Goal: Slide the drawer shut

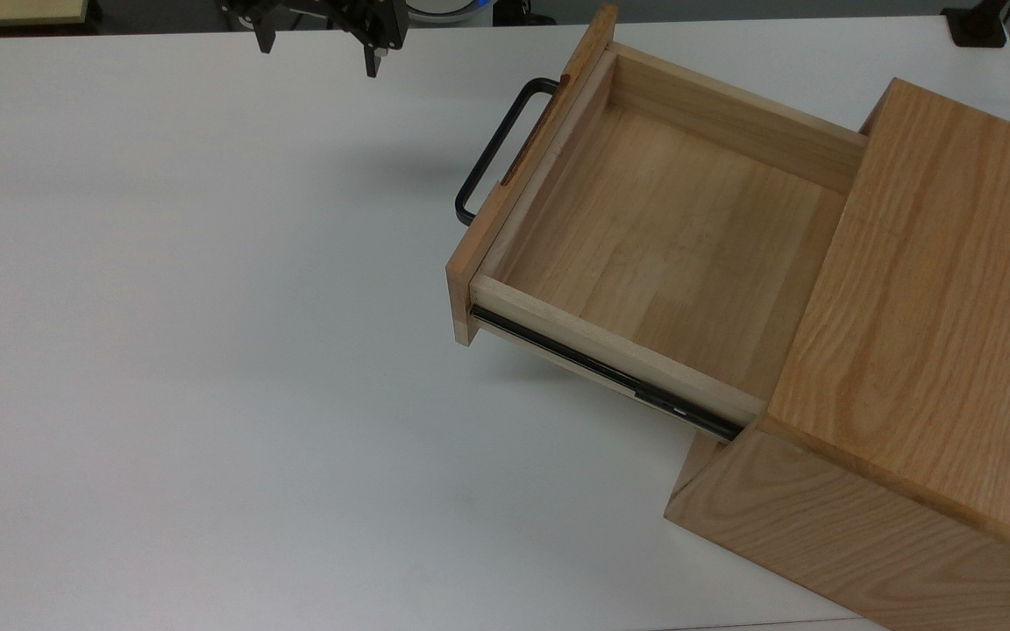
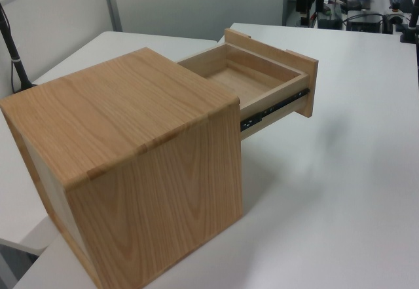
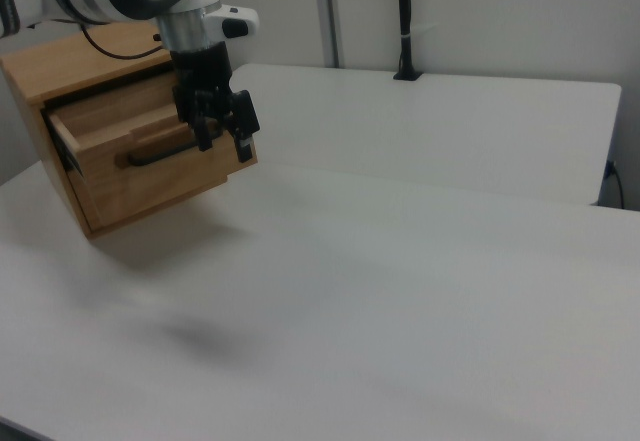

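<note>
Top view: the drawer (image 1: 645,228) stood pulled well out of the cabinet (image 1: 935,289) at the top view's right, black handle (image 1: 492,149) facing left, side rail (image 1: 601,372) exposed. The gripper (image 1: 319,51) hung at the top edge, fingers spread, holding nothing, well apart from the handle.

Left view: drawer (image 2: 262,79) open and empty, sticking out of the cabinet (image 2: 131,158) on the white table (image 2: 347,191).

Right view: gripper (image 3: 222,136) released, hanging in front of the drawer (image 3: 150,166) front near the handle (image 3: 160,153); contact unclear.
</note>
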`<act>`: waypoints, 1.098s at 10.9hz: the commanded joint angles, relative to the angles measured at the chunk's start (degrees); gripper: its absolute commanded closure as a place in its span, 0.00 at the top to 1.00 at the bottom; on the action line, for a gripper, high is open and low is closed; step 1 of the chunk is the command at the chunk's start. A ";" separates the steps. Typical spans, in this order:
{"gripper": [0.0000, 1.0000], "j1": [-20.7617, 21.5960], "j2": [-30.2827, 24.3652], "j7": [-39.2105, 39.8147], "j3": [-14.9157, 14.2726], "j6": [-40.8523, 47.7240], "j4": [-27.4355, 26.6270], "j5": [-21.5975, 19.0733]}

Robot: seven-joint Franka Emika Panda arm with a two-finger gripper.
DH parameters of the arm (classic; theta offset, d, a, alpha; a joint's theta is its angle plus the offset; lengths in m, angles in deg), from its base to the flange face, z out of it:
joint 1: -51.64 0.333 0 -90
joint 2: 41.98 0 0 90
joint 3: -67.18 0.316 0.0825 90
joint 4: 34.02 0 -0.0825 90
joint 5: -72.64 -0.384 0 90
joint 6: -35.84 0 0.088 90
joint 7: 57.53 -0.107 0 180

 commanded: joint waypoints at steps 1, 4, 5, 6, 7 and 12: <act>1.00 0.86 -1.02 4.63 -2.01 3.57 -0.27 -1.48; 1.00 0.86 -1.02 7.04 -2.20 4.91 -0.36 -2.64; 1.00 0.77 -0.94 7.04 -2.20 4.82 -0.36 -2.73; 1.00 0.77 -1.02 7.04 -2.29 4.64 -0.27 -2.82; 1.00 0.77 -1.02 7.04 -2.81 4.64 -0.27 -2.90; 1.00 0.86 -1.02 36.42 -2.99 6.39 -0.09 -2.03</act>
